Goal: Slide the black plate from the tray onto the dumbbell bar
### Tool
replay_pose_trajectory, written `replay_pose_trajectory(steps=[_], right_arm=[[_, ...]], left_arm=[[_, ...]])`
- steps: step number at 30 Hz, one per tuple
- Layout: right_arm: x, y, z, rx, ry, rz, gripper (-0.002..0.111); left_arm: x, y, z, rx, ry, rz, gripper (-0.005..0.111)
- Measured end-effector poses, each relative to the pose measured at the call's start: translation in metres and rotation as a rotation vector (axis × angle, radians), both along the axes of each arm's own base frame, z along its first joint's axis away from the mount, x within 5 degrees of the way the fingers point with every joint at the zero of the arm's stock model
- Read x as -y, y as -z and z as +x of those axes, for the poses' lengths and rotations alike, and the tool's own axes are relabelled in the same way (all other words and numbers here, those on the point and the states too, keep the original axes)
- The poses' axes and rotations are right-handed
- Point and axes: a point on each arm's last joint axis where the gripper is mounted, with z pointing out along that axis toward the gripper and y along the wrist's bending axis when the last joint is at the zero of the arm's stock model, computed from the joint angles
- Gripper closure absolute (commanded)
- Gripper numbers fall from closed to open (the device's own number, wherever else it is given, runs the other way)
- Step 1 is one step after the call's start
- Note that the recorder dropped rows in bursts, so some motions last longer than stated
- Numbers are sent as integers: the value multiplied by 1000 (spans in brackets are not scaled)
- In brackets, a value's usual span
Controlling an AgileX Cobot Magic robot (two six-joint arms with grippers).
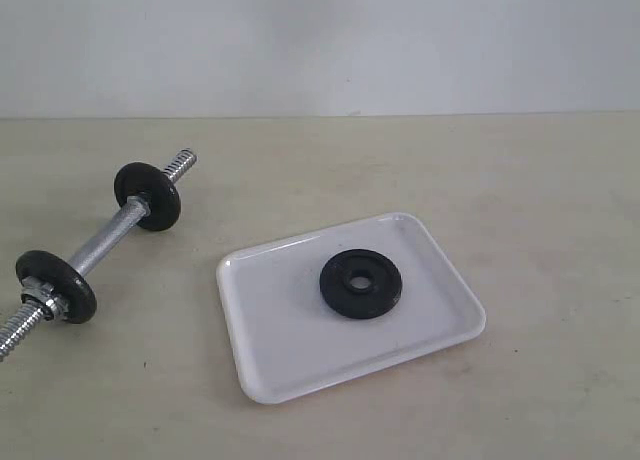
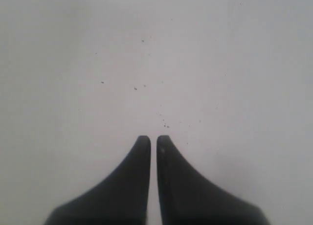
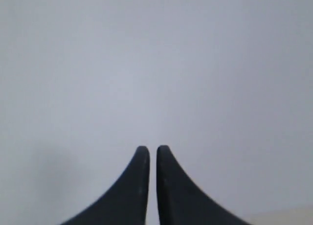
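The black plate (image 1: 361, 284) lies flat near the middle of the white tray (image 1: 290, 355), its centre hole facing up. The dumbbell bar (image 1: 100, 240) rests on the table to the left, slanting from near left to farther right, with one black disc (image 1: 148, 195) toward its far end and another (image 1: 56, 286) beside a silver collar nut near its close end. Neither gripper appears in the exterior view. My left gripper (image 2: 153, 138) is shut with nothing in it, facing a pale speckled surface. My right gripper (image 3: 152, 148) is also shut and empty, facing a plain pale surface.
The beige tabletop (image 1: 520, 180) runs back to a pale wall (image 1: 320, 40). The bar's threaded near end (image 1: 12, 332) reaches the left edge of the exterior view.
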Motion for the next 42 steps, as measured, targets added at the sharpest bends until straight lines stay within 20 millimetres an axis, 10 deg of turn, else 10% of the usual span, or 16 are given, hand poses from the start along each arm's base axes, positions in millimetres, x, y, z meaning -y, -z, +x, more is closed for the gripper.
replay_pose_trajectory(steps=[12,27,42], right_arm=[[8,-35,-26,503,-214,442,104],[9,-35,-26,508,-512,861,104],[5,-30,-20,402,-602,989,104]], left_arm=[[1,-8,-4,108,96,-158,102],[7,-25,-14,274,261,-268,102],[16,-120,-58,380,164,25,102]])
